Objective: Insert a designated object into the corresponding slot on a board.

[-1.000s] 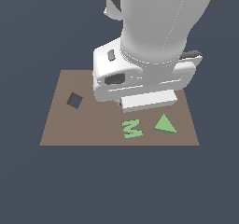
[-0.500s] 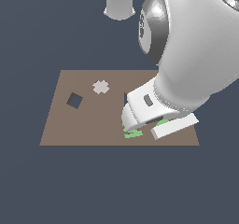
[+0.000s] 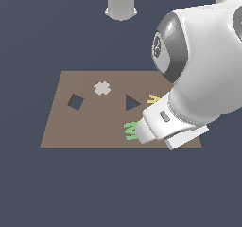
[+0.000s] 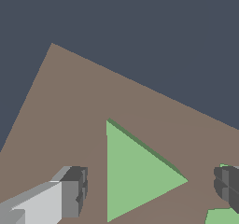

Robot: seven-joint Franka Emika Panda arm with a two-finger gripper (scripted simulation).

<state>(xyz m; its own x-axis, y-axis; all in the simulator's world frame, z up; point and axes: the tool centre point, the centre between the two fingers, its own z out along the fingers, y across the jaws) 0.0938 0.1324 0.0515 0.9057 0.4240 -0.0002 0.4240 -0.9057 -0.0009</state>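
Wrist view only: the light-green triangle block point(image 4: 135, 174) lies flat on the brown board point(image 4: 88, 106), between the two fingertips point(image 4: 74, 191) of the gripper point(image 4: 151, 188), which stand spread wide on either side without touching it.
Exterior view only: the arm's white bulk hides the triangle block and the gripper altogether (no green triangle shows there); the board point(image 3: 85, 126) is seen only in part, lying on the dark table point(image 3: 56, 188).
Slot: the dark triangular slot point(image 3: 131, 102) sits near the board's middle, empty.
Other things: a dark diamond-turned hole point(image 3: 75, 101), a pale grey cross point(image 3: 102, 88), a yellow piece point(image 3: 153, 99) and the green M-shaped piece point(image 3: 130, 130) (partly covered by the arm) near the board's front edge.
Surroundings: plain dark blue-grey; the arm's base point(image 3: 121, 3) at the table's far edge.
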